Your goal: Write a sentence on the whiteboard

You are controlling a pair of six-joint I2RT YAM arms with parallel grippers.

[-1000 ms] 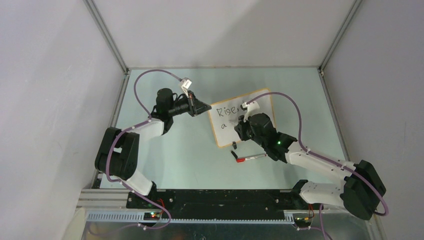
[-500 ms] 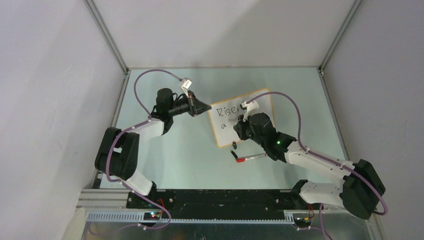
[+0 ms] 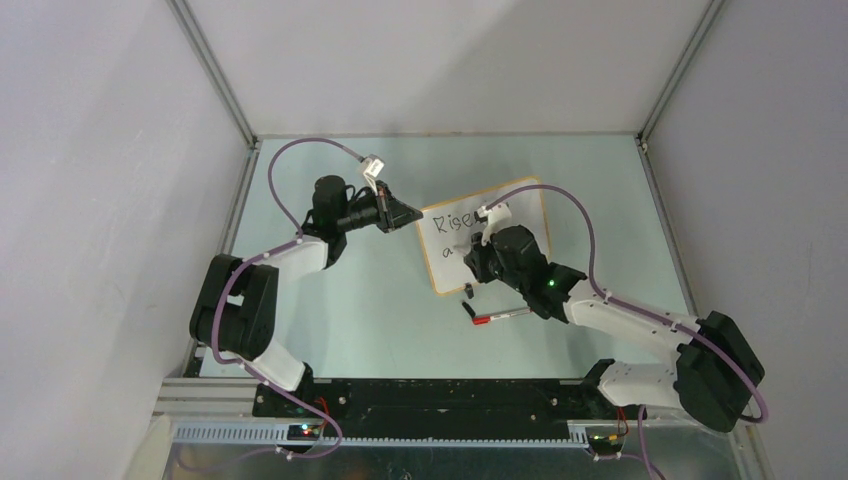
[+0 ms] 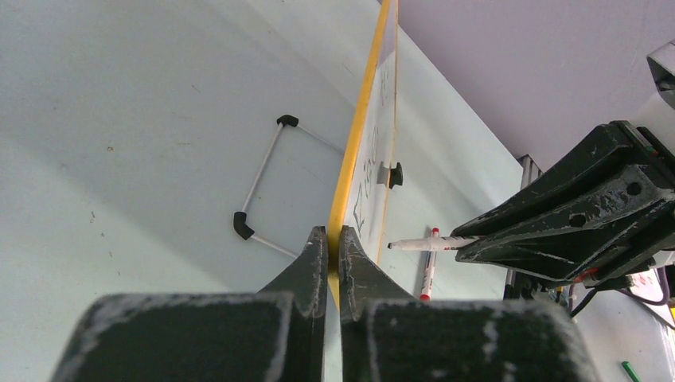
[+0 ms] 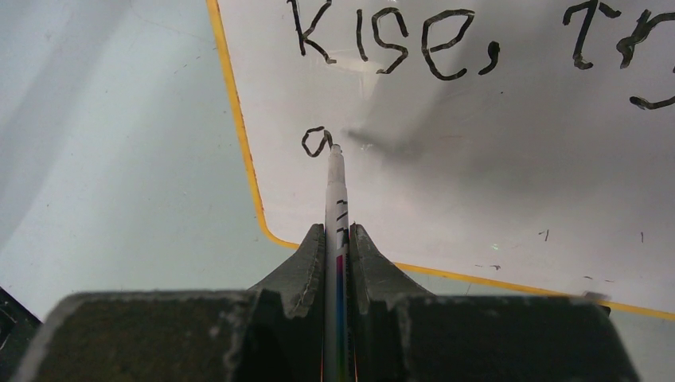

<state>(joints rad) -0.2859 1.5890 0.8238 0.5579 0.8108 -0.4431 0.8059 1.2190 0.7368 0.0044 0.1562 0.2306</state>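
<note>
Skipping past a spare pen [image 3: 503,316] lying on the desk [image 3: 330,300] nearest the bases. Pinching a marker [image 5: 334,187] tight in the right tool [image 5: 336,232], having edged slightly left over the last second, tip now just off the board near the second-line "a". Continuing the sentence [image 5: 382,40], with "again." seemingly barely begun. Clamping the left frame of the whiteboard [image 5: 509,183] in the left tool [image 4: 334,237], steadying it mid-desk.
</note>
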